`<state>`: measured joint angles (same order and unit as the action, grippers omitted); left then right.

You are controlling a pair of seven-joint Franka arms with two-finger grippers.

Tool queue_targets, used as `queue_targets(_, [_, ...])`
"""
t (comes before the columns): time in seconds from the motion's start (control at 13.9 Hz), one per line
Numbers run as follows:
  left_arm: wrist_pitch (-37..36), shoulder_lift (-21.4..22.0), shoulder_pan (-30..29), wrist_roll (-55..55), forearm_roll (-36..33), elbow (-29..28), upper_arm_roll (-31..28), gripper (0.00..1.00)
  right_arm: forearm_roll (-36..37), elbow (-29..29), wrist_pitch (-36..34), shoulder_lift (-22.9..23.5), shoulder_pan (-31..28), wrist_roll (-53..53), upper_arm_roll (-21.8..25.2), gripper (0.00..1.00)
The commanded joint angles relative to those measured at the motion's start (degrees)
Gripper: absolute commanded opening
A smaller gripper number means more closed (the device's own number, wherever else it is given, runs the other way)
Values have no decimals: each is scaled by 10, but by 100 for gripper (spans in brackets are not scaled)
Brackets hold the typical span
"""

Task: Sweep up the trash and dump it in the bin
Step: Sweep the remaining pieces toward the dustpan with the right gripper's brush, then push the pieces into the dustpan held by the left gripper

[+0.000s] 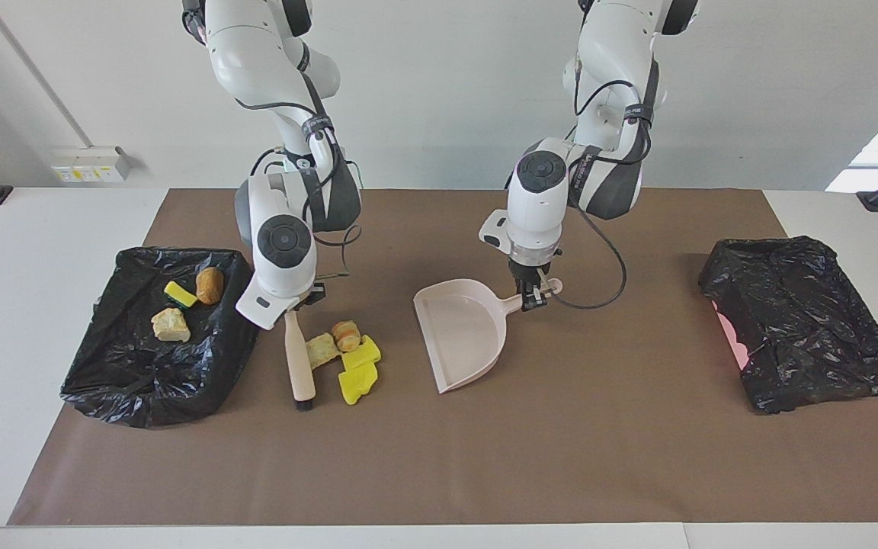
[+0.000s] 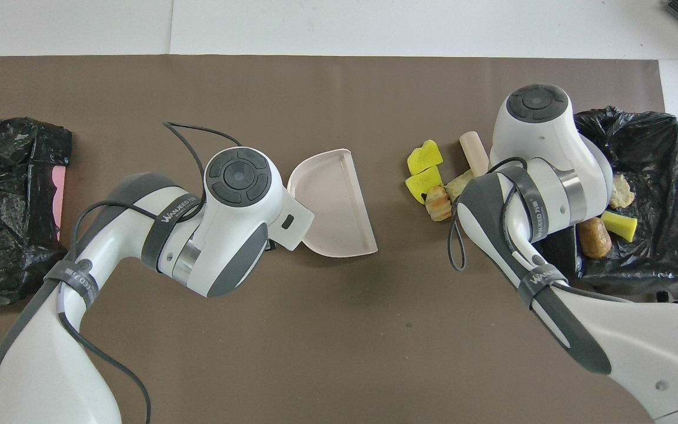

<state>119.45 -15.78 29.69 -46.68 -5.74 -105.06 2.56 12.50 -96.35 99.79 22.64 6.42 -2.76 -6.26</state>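
A brush [image 1: 299,358] is held by its handle in the clenched right gripper [image 1: 292,306], its long axis running away from the robots, bristles down on the brown mat [image 1: 439,457]. Four scraps of trash [image 1: 346,357] are bunched against the brush on the side toward the left arm's end of the table, so a push that way is judged to carry them to the dustpan [image 1: 463,334]. The dustpan is grasped at its handle by the closed left gripper [image 1: 534,296], its open mouth angled toward the pile (a bare stretch of mat lies between). Three more scraps [image 1: 184,301] are seen lying in the black-lined bin [image 1: 134,381] at the right arm's end. A second black-bagged bin [image 1: 805,320] sits at the left arm's end, well apart. Nothing is seen standing between pile and dustpan.
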Motion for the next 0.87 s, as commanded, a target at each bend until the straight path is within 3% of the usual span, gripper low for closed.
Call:
queue_targets(0.0, [17, 32, 9, -1, -8, -49, -5, 0, -40, 15, -13, 9, 9, -11, -5, 0])
queue_targets(0.58, [26, 36, 8, 0, -8, -58, -4, 0, -185, 19, 12, 20, 59, -70, -6, 0])
queue_targets(0.79, [27, 36, 8, 0, -8, -59, -4, 0, -267, 16, 56, 20, 92, -88, -7, 0])
